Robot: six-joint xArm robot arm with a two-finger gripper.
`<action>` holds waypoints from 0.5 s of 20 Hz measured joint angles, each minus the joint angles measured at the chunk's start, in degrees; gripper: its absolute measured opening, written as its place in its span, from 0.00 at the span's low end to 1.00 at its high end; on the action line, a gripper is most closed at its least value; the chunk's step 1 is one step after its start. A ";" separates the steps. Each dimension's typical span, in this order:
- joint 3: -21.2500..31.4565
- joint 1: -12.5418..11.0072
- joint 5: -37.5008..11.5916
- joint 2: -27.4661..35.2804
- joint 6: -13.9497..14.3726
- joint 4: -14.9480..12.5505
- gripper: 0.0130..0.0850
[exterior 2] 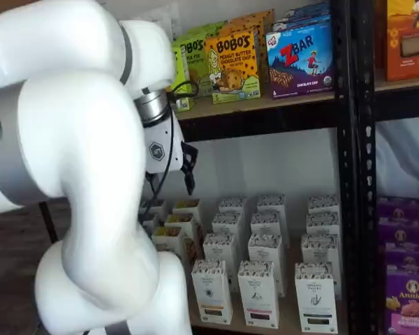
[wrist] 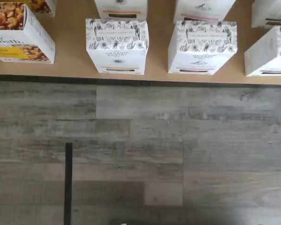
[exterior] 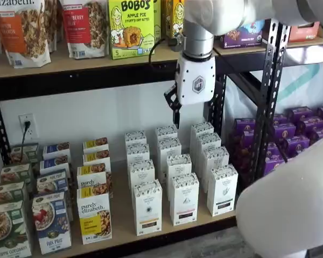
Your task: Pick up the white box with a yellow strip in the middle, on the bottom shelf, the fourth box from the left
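Wrist view: "ORGANIC PANTRY" white box (wrist: 117, 46)

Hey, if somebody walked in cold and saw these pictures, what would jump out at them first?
Probably the big white robot arm filling the foreground in both shelf views, its hand hanging above the bottom shelf. Next, the neat rows of tall white cartons on that shelf, with the white box at the front of one row. On the board above, a bright yellow-green Bobo's box stands out.

Brand names readable on the shelf goods.
Upper shelf: yellow box (exterior: 130, 28) says "BOBO'S APPLE PIE"; blue box (exterior 2: 300, 59) says "ZBAR". Lower part of frame: white carton (exterior: 94, 217) says "purely elizabeth"; purple box (exterior 2: 408, 301) says "Annie's".
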 joint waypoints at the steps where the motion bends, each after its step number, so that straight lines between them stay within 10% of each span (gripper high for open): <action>1: 0.16 -0.03 -0.79 0.59 -0.06 0.15 1.00; 10: 2.26 -2.54 -10.82 6.70 -2.93 1.71 1.00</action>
